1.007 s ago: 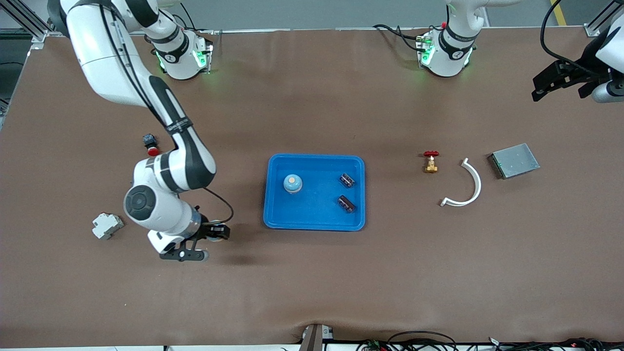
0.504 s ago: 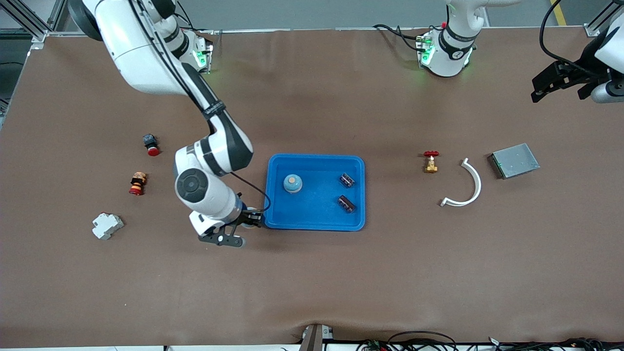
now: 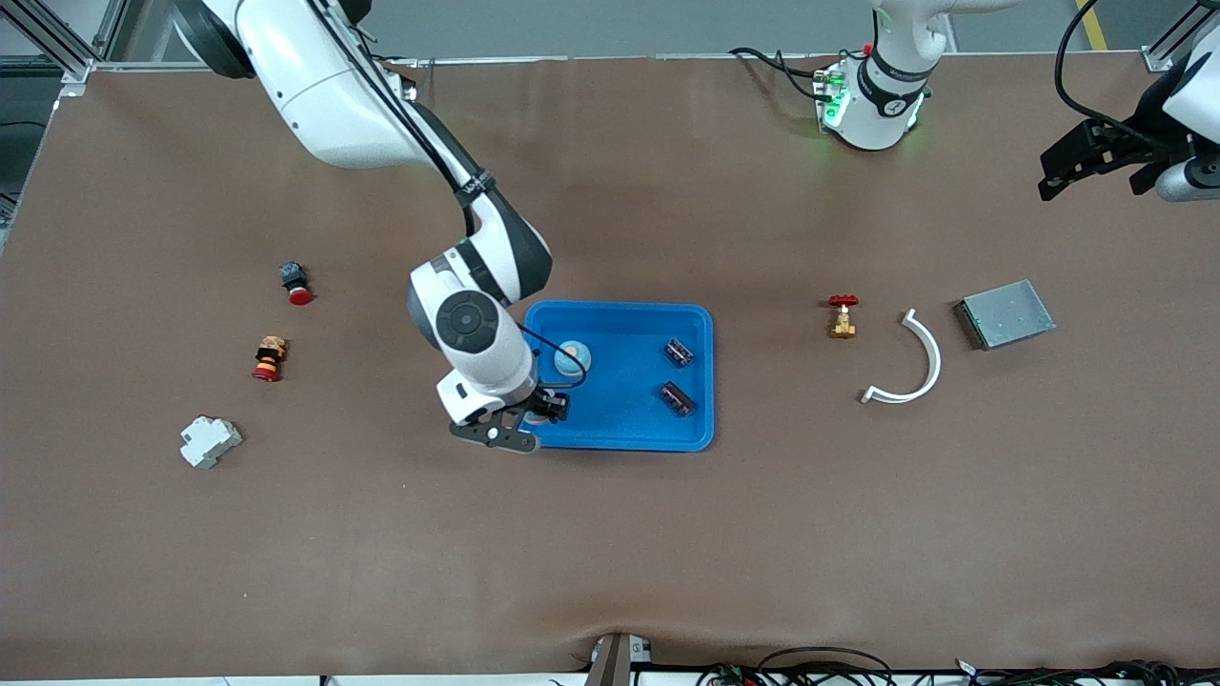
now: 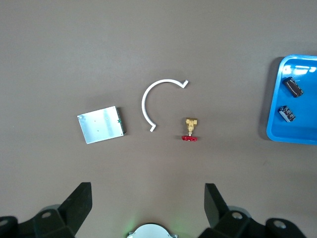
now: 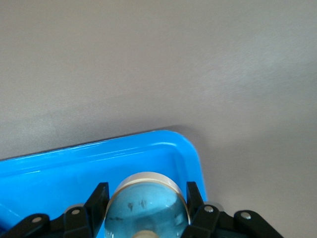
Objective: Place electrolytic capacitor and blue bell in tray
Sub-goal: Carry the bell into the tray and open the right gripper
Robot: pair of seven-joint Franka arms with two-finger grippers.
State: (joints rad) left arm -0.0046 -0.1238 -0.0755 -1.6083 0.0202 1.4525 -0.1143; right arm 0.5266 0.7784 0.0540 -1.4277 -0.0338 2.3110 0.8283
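**A brown table in a grey workroom**

The table (image 3: 610,534) is covered with a brown mat, flat and matt, with soft even light and weak shadows. Above the table's upper edge a grey floor (image 3: 620,24) is seen. Metal frame bars (image 3: 48,38) stand at the corners near that edge. Black cables (image 3: 820,662) lie along the table's lower edge, beside a small metal bracket (image 3: 615,657).

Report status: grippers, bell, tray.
Right gripper shut on blue bell, over tray corner. Left gripper open, waiting. One bell, two capacitors already in tray.
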